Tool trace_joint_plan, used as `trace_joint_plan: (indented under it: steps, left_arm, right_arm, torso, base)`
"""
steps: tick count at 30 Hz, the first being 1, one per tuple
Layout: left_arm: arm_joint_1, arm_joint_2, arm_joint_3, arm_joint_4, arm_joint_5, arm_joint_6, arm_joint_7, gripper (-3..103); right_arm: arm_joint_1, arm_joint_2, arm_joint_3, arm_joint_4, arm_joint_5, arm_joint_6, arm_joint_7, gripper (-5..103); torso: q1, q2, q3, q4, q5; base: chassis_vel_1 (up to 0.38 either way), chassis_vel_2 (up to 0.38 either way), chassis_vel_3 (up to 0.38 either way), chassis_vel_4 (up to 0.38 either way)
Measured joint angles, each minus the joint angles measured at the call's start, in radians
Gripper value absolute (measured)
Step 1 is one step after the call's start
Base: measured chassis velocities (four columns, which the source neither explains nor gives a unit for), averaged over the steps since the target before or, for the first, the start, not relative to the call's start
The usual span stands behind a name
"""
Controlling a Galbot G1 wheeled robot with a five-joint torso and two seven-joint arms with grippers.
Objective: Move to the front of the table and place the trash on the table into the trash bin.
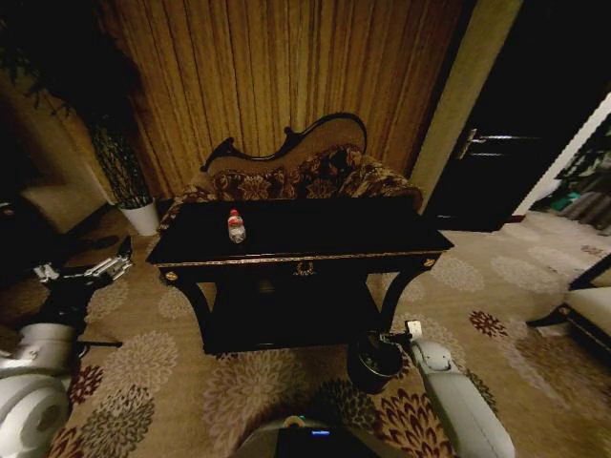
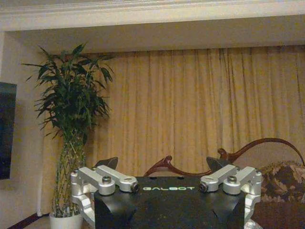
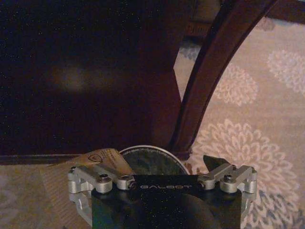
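Observation:
The glossy black table (image 1: pixel 382 234) with gold trim stands in front of me, and a clear bottle (image 1: pixel 236 227) with a red cap stands upright on its left part. The dark round trash bin (image 1: pixel 374 364) sits on the carpet by the table's right front leg. My right gripper (image 1: pixel 389 338) hangs just over the bin's mouth (image 3: pixel 151 161), its fingers spread open. A tan angular piece (image 3: pixel 104 159) lies against one finger at the bin's rim. My left gripper (image 1: pixel 116 260) is held out to the left of the table, open and holding nothing (image 2: pixel 161 164).
A floral sofa (image 1: pixel 296 176) with a curved dark frame stands behind the table against the curtain. A tall plant in a white pot (image 1: pixel 141 216) stands at the back left. The table's curved leg (image 3: pixel 209 81) rises close beside the bin. Patterned carpet lies all around.

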Motion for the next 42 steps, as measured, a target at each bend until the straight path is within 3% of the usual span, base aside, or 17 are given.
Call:
trace_joint_plan:
  steps: [9, 16, 42]
  left_arm:
    - [0.000, -0.004, 0.007, 0.000, 0.004, 0.001, 0.002, 100]
    - [-0.001, -0.002, 0.013, 0.000, 0.007, 0.003, 0.003, 100]
    - [-0.009, 0.004, 0.031, 0.000, 0.008, 0.006, 0.003, 100]
  right_arm:
    - [0.026, 0.000, -0.008, -0.015, 0.008, -0.053, -0.004, 100]
    - [0.085, 0.001, -0.015, -0.064, 0.084, -0.115, -0.009, 100]
    - [0.100, 0.020, -0.035, -0.138, 0.078, -0.092, 0.001, 100]
  torso:
    - [0.000, 0.000, 0.000, 0.0000, 0.0000]
    - [0.000, 0.000, 0.000, 0.0001, -0.0001]
    - [0.000, 0.000, 0.000, 0.0000, -0.0001]
  base:
    - [0.000, 0.000, 0.000, 0.000]
    - [0.000, 0.000, 0.000, 0.000]
    - [0.000, 0.000, 0.000, 0.000]
